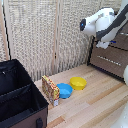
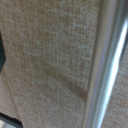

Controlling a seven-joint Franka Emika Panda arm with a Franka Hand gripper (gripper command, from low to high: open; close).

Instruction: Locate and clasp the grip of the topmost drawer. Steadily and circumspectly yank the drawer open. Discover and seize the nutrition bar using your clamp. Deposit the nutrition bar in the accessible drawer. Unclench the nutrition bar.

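Nutrition bar (image 1: 50, 90) beside blue bowl (image 1: 64, 90)

Bulky white arm (image 1: 100, 22) — rounded segments, dark joints, blue-lit ring.

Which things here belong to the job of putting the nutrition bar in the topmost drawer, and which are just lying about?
Belong to the job:
- topmost drawer
- nutrition bar
- robot arm, end effector in sight

Just lying about:
- blue bowl
- yellow bowl
- black bin
- lower drawer
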